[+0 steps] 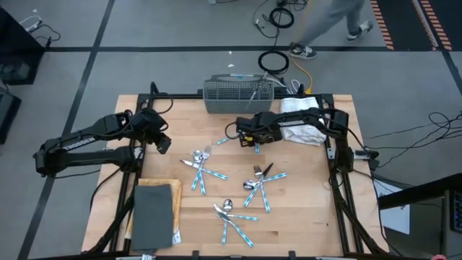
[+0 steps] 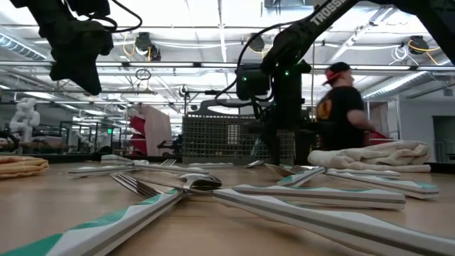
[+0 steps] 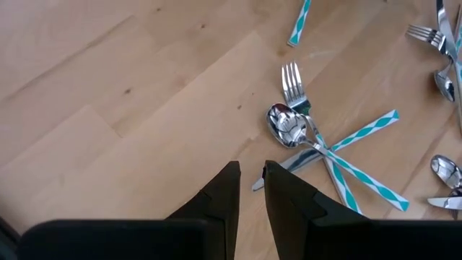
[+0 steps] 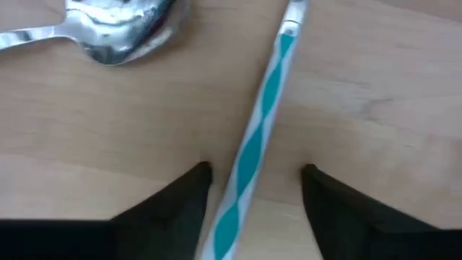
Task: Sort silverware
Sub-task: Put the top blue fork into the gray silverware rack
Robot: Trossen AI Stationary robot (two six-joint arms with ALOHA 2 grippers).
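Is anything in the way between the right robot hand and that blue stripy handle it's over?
Nothing visible. In the right wrist view the right gripper has its fingers open on either side of the striped handle, with only bare table around it. A spoon lies off to one side.

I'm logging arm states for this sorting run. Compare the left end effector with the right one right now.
The left end effector has its fingers nearly together with nothing between them; the right end effector is spread open, straddling a blue-patterned handle. The left one hangs over bare wood beside a crossed fork and spoon; the right one is low over the table near the wire basket. Both have dark fingers pointing down at the wooden table.
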